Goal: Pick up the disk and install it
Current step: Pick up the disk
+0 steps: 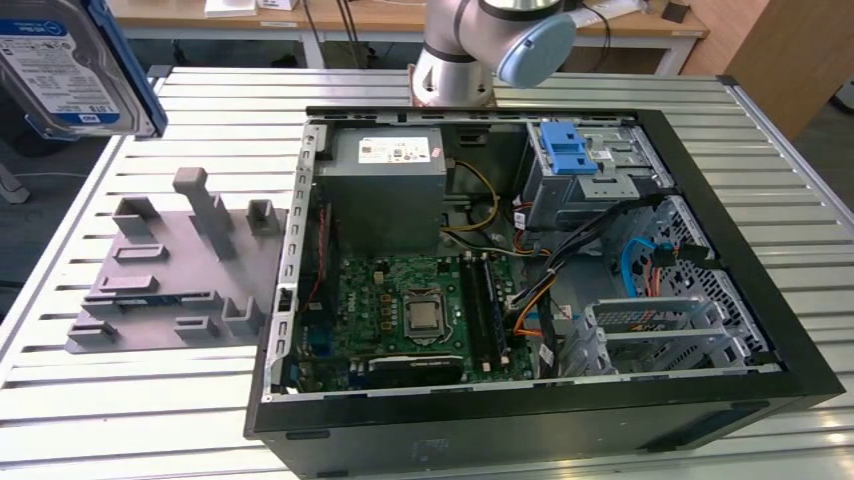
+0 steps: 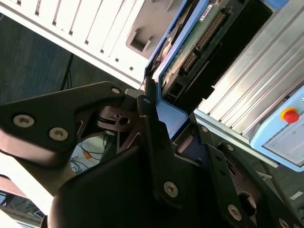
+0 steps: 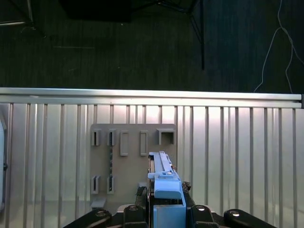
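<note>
**Inspector:** While checking the exterior view, found the disk (image 1: 67, 65) held aloft at the exterior view's left, close to the lens, label facing out — well apart from the open computer case (image 1: 534, 430).

**Clerk:** Beneath it?

**Inspector:** Grey fixture (image 1: 174, 270) lying on the slatted table (image 1: 134, 420), just beside the case. Inside the case, noted a drive cage (image 1: 587, 180) with a blue latch, at the end nearest the arm (image 1: 461, 50).

**Clerk:** Second wrist view?

**Inspector:** Gripper (image 2: 166, 118) closed onto the disk (image 2: 199, 42). Black fingers (image 2: 152, 137) pressed against its blue rail (image 2: 170, 116), with the green circuit board (image 2: 183, 52) side exposed. Beyond it, same slatted table (image 2: 266, 71).

**Clerk:** First wrist view?

**Inspector:** Disk (image 3: 164, 183) seen edge-on, clamped in the gripper (image 3: 166, 209), one finger on either side and no gap showing. Hanging over the fixture (image 3: 128, 166) and the table (image 3: 237, 152) — clear of both, touching neither.
</note>
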